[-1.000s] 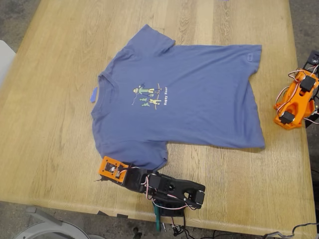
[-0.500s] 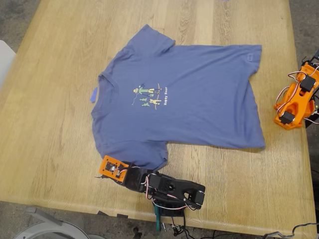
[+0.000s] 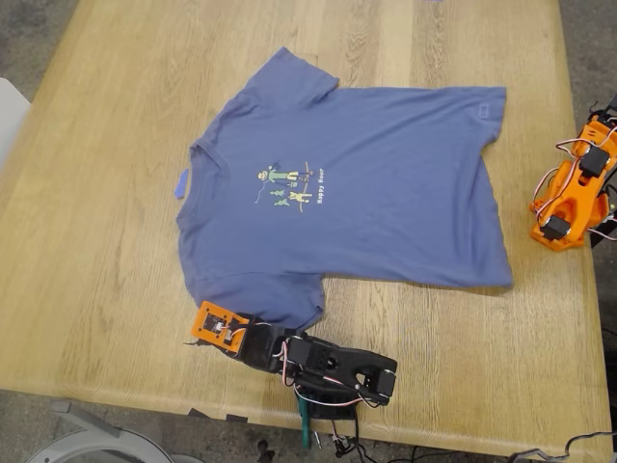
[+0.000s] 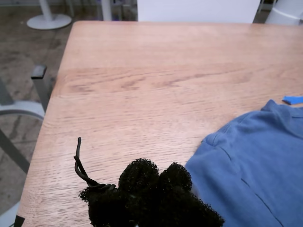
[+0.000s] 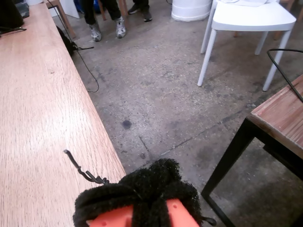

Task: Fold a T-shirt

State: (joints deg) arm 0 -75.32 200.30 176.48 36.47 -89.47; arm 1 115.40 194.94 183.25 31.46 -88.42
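The periwinkle T-shirt [image 3: 347, 188] lies spread flat on the wooden table [image 3: 96, 241], print up, with its collar toward the exterior view's left. One sleeve [image 4: 251, 165] lies right beside my first gripper [image 4: 157, 182], whose black foam pads are pressed together with nothing between them. In the exterior view that gripper [image 3: 205, 330] rests low on the table at the lower sleeve's edge. My second gripper [image 5: 149, 189] is also shut with nothing in it. It sits at the table's edge, far from the shirt, on the orange arm [image 3: 571, 193] at the exterior view's right.
A tiny blue scrap [image 3: 181, 183] lies on the table beside the collar. Past the table edge are a concrete floor, a white chair [image 5: 246, 19], another table's corner [image 5: 281, 111] and a person's feet [image 5: 106, 26]. A chair frame [image 4: 19, 109] stands off the table.
The orange arm at the exterior view's right has shifted very slightly. The T-shirt and the first arm have not moved.
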